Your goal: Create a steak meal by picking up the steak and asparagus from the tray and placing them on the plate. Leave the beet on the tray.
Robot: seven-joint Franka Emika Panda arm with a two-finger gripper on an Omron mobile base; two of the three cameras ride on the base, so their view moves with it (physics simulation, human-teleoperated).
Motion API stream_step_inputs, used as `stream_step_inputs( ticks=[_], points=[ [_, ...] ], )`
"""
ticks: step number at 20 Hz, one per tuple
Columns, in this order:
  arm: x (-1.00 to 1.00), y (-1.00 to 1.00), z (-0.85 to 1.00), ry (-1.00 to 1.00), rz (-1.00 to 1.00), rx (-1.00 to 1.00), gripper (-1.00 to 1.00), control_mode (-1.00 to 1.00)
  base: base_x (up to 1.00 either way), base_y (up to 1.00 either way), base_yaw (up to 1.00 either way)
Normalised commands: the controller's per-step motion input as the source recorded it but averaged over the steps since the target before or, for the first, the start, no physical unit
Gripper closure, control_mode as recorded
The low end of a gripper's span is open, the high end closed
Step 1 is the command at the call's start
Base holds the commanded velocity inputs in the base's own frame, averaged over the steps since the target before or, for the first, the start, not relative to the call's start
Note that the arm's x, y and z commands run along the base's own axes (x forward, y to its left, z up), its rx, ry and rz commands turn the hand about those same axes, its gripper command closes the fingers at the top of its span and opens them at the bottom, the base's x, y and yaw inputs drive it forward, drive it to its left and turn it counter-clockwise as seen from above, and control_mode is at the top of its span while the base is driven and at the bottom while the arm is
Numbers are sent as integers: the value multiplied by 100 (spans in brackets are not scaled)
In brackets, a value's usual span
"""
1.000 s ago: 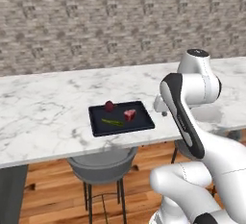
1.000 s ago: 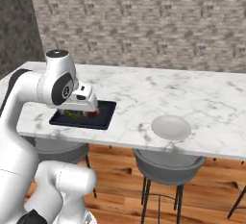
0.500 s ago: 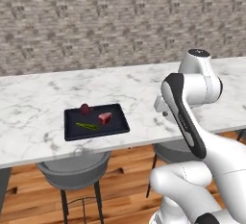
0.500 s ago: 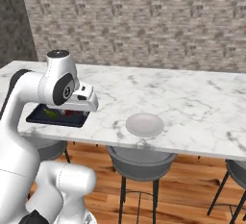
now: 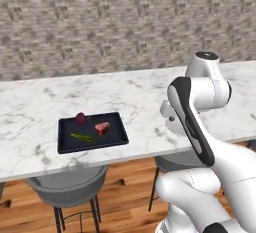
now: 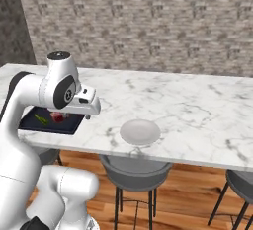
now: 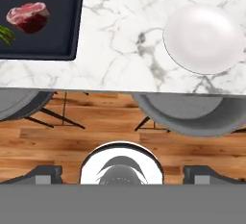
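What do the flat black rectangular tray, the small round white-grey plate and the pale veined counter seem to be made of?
The flat black rectangular tray looks like matte dark metal or plastic: even colour, no shine.
The small round white-grey plate looks like smooth glazed ceramic or stone, with soft shading; it is too plain to tell which.
The pale veined counter looks like polished marble, judging by its grey veins on white.

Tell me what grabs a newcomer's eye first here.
The flat black tray near the marble counter's front edge, carrying the reddish-pink steak, thin green asparagus and dark maroon beet. To its right sits the round white plate, bare, with the open gripper hanging above the wooden floor.
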Motion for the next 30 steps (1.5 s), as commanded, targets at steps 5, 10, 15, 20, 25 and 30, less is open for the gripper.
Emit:
stream_step_inputs(
  ticks=[5, 10, 15, 20, 25, 30],
  points=[
    [0, 0, 0, 0, 0, 0, -100, 100, 49, -21, 0],
    [9, -3, -6, 0, 0, 0, -100, -100, 12, -4, 0],
    [11, -2, -11, 0, 0, 0, -100, -100, 0, 0, 0],
    [23, 0, -18, 0, 0, 0, -100, -100, 0, 0, 0],
    [27, 42, -30, 0, 1, -1, -100, -100, 0, 0, 0],
    [11, 89, -27, 0, 2, -8, -100, -100, 0, 0, 0]
  ],
)
